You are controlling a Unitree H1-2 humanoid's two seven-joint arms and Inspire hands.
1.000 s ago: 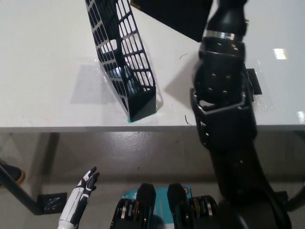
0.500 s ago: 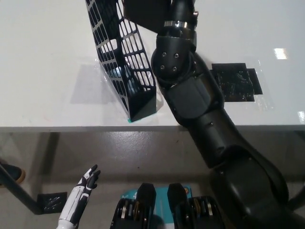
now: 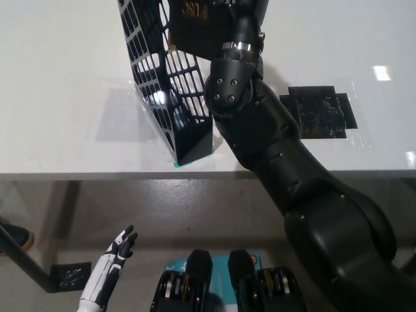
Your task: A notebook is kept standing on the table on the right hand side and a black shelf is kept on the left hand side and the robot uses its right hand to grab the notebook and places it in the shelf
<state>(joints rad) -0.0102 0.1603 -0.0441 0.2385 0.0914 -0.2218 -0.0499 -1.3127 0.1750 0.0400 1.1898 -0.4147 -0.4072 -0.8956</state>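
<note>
The right hand [image 3: 244, 13], closed on the notebook [image 3: 198, 29], has carried it over to the shelf [image 3: 166, 91]; insertion comes next. Left hand [image 3: 117, 250] idles open below the counter [image 3: 58, 84].

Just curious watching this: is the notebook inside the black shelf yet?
Not fully. The notebook, carried by the right hand, sits above the shelf opening; its lower edge is hidden.

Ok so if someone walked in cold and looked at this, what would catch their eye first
The big black right arm, sweeping up from the bottom right across the white table, holding a dark notebook at the top beside the black shelf. Its hand is hidden at the frame's top edge. The white left hand hangs low at lower left, fingers apart.
</note>
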